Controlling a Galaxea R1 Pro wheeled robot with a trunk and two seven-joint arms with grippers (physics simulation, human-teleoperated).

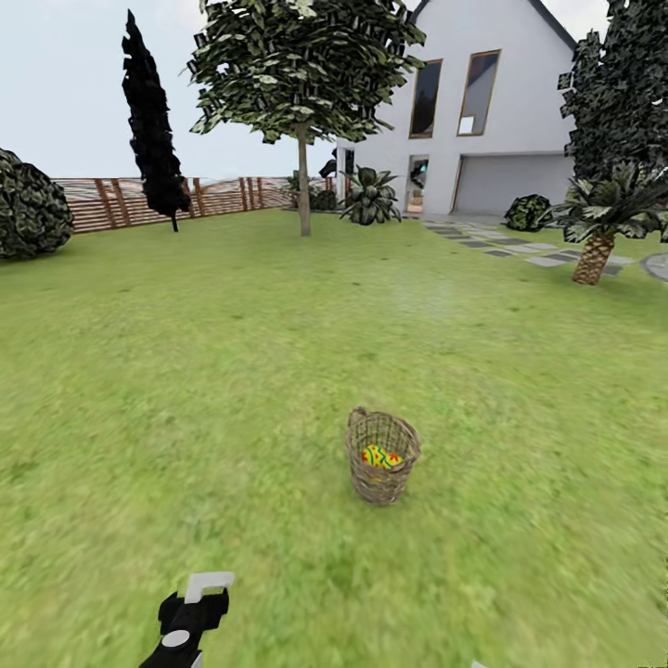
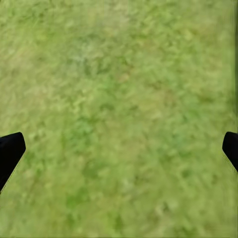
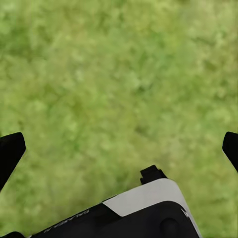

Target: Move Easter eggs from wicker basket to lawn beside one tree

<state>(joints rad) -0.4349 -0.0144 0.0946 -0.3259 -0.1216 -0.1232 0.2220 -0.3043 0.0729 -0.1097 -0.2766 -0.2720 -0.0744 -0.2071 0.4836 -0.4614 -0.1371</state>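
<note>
**Basket upright on open lawn, eggs inside, both grippers spread wide**

The wicker basket [image 1: 382,456] stands upright on the lawn [image 1: 232,371], its long axis vertical and its open mouth facing up. It sits ahead of the robot, slightly right of centre in the head view. Inside it, the Easter eggs [image 1: 379,456] show as a patch of yellow with red and blue markings; individual eggs and their orientation cannot be told apart at this size.

The left gripper [image 1: 206,594] shows at the lower edge of the head view, near side of the basket and well apart from it. In the left wrist view the left gripper [image 2: 119,148] has its fingertips at opposite frame edges, spread wide, with nothing between them. The right gripper [image 3: 119,148] is likewise spread wide over bare grass, nothing held.

Grass between robot and basket is unobstructed. The tree [image 1: 303,176] with a straight trunk stands far beyond the basket. A dark cypress [image 1: 153,139] and a slatted fence [image 1: 139,202] lie to the left, a palm [image 1: 598,237] and a white house [image 1: 482,102] to the right.
</note>
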